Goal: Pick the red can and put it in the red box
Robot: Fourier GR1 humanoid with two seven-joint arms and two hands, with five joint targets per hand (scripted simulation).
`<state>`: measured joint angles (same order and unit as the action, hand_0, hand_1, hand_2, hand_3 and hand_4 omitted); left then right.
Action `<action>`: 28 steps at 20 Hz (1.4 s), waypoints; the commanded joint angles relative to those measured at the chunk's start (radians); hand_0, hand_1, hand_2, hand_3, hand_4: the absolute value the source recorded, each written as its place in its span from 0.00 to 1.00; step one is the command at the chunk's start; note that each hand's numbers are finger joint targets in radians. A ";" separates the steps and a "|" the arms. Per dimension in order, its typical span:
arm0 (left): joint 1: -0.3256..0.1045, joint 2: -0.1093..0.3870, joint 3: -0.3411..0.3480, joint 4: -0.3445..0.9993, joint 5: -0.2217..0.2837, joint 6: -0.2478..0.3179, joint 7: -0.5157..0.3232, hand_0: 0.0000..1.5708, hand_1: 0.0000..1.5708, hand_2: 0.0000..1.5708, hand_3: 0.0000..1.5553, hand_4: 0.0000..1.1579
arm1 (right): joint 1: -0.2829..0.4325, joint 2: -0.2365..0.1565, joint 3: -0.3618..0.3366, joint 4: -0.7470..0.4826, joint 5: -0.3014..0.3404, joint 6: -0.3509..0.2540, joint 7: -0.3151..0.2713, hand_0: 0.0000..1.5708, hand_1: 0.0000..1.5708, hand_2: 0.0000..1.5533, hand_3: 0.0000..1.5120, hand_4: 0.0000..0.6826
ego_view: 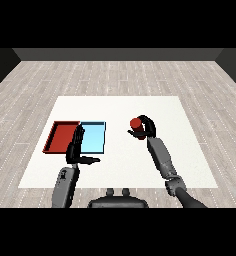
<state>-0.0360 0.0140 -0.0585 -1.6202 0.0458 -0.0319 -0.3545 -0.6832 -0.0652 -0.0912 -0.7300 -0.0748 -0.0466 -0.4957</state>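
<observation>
Right robot hand point(146, 129) curls round the small red cylindrical can point(136, 123), right of the light blue tray point(93, 138). Left robot hand point(77, 145), fingers straight, hovers over both trays' junction. Grasp judged complete; transfer to the flat red tray point(59, 135) remains. White counter point(165, 107) stands on grey plank floor point(115, 75).

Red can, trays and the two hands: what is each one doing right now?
Red can: upright, held in the right hand, away from the trays.
Right hand: curled round the can.
Left hand: open, fingers straight, over the trays' near edge.
Red tray: nothing in it.
Light blue tray: nothing in it.
</observation>
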 commanded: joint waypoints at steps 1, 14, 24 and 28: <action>0.014 -0.013 -0.078 -0.029 -0.020 0.043 0.057 0.00 0.00 0.00 0.00 0.00 | 0.115 -0.005 0.042 -0.207 0.001 0.016 0.047 0.93 0.93 0.92 0.92 0.96; -0.159 -0.014 -0.206 0.196 0.058 0.164 0.060 0.00 0.00 0.00 0.00 0.00 | 0.335 0.065 0.526 -0.627 -0.114 -0.410 0.202 0.92 0.92 0.92 0.91 0.95; -0.169 -0.014 -0.305 0.266 0.087 0.236 0.057 0.00 0.00 0.00 0.00 0.00 | 0.276 0.065 0.523 -0.607 -0.113 -0.437 0.215 0.93 0.93 0.93 0.92 0.92; -0.207 -0.014 -0.291 0.265 0.144 0.212 0.114 0.00 0.00 0.00 0.00 0.00 | 0.263 0.065 0.613 -0.571 -0.174 -0.516 0.152 0.93 0.93 0.93 0.91 0.94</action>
<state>-0.2077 0.0002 -0.3495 -1.3719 0.1477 0.1853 -0.2748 -0.4309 -0.0031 0.4455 -1.2912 -0.2220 -0.4925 -0.3136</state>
